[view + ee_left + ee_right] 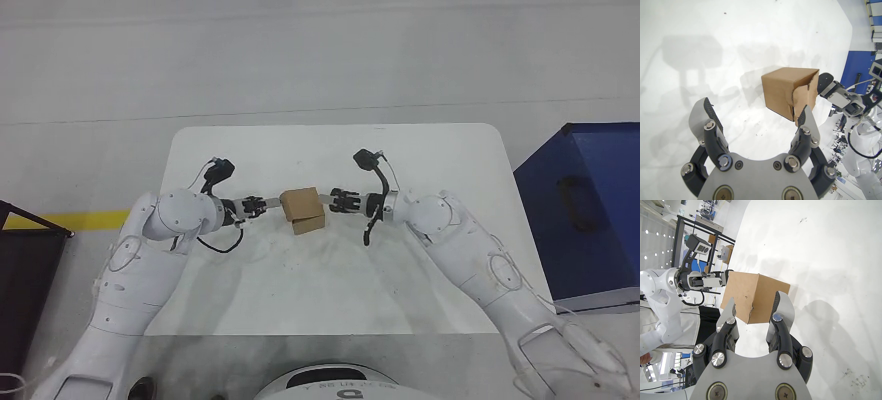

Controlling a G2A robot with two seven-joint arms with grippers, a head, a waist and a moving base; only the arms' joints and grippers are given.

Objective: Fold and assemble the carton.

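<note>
A small brown carton sits at the middle of the white table, between the two arms. In the left wrist view the carton has a torn, crumpled flap on its near side. My left gripper is open just short of the carton, and one fingertip lies by that flap. It is at the carton's left in the top view, my left gripper. My right gripper is part open around the carton's near corner, one finger on each adjacent face. From above, my right gripper touches the carton's right side.
A blue bin stands on the floor past the table's right edge. A dark frame stands off the left edge. Bare table surface lies in front of and behind the carton.
</note>
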